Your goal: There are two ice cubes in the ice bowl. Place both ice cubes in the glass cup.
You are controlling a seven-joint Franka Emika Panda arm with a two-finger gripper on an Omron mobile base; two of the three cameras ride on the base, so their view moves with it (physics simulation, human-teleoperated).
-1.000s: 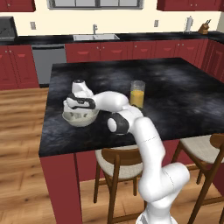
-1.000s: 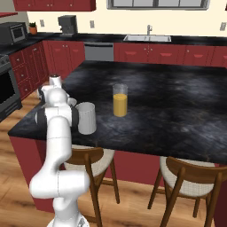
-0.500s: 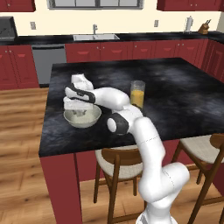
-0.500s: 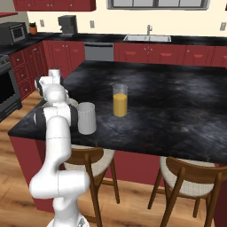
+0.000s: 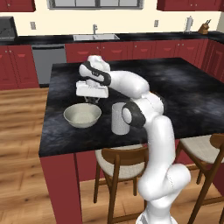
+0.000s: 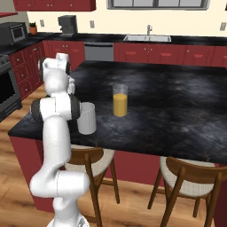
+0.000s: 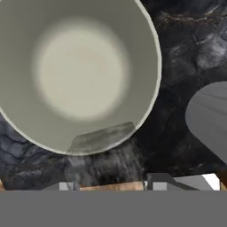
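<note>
Starting at the tool, its two dark fingertips are seen drawn in on a small pale translucent ice cube. The cube is drawn across the near rim of the bowl rather than resting on its floor, so it is judged to be gripped and carried clear of the bowl. In the left base view the tool is hung just above the far rim of the wide, shallow, cream-coloured round ice bowl. The floor of the bowl is seen bare, and no second cube is made out there. The tall frosted whitish cylindrical glass cup is set on the black marbled table just beside the bowl, on the side nearer the arm. Its contents cannot be told. A smaller clear glass of orange liquid is placed further along the table, well apart from the bowl.

The step in hand is judged to be the carry from bowl to cup. The grip should be kept firm, since the cube is small and likely slippery. The tool should be raised above the cup rim before any sideways travel, so that the cup is not knocked. Release should be made only when the cube is centred over the mouth, and low.

No brand, label or readable writing is found on any item.
</note>
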